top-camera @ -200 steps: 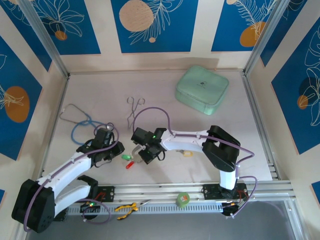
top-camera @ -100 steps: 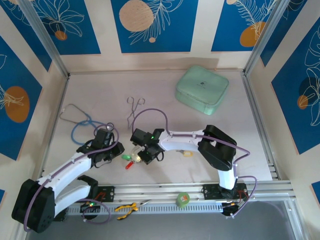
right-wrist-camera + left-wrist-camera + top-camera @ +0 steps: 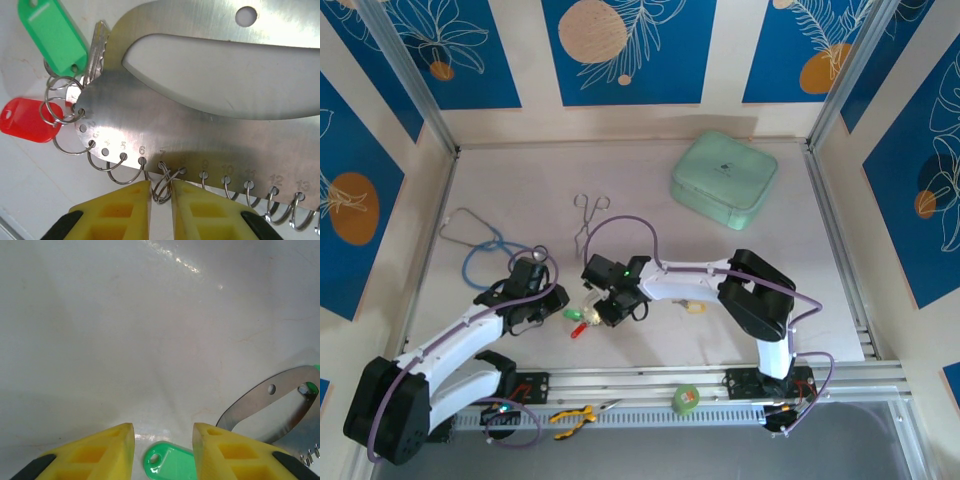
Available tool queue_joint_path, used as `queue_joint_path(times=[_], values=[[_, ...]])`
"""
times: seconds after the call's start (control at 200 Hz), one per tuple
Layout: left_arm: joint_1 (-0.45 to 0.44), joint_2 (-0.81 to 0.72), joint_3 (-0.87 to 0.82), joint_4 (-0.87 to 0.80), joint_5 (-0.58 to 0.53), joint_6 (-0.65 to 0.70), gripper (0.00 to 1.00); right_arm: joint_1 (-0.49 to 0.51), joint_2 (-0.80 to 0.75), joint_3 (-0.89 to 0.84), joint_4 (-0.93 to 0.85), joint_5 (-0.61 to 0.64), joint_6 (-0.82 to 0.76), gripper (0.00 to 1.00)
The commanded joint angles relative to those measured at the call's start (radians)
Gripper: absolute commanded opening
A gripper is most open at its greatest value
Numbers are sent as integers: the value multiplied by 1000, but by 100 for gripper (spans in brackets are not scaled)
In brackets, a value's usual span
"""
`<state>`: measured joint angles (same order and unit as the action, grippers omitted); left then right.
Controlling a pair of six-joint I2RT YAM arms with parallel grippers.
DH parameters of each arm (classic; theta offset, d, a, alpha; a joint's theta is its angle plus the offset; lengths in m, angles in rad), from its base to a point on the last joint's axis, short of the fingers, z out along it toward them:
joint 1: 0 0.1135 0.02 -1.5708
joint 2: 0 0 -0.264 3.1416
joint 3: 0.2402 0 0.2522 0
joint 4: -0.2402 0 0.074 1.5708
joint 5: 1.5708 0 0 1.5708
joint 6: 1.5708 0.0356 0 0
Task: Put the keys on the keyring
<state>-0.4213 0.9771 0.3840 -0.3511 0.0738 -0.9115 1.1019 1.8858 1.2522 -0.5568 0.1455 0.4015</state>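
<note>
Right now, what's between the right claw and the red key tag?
Right wrist view: small wire rings hanging from the numbered steel plate lie between the right claw and the red key tag.

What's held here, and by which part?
Right gripper straddles a small split ring on the keyring; grip uncertain. Left gripper holds nothing.

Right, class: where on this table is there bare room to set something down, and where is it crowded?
Free: the back strip between the forceps and the mint case; the right side between the right arm and the edge rail; the back-left corner behind the stethoscope. Crowded: front centre, around the keys.
</note>
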Motion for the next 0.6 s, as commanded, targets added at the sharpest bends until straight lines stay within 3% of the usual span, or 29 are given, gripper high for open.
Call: queue_joint_path(times=[0.0,0.595], values=[[-10,2,-4,1,-8,-1,36,-20,-46,-25,18,-52,23,17],[-13,-2,15,-17,-12,7,36,-24,-84,-33,0,16,-13,24]])
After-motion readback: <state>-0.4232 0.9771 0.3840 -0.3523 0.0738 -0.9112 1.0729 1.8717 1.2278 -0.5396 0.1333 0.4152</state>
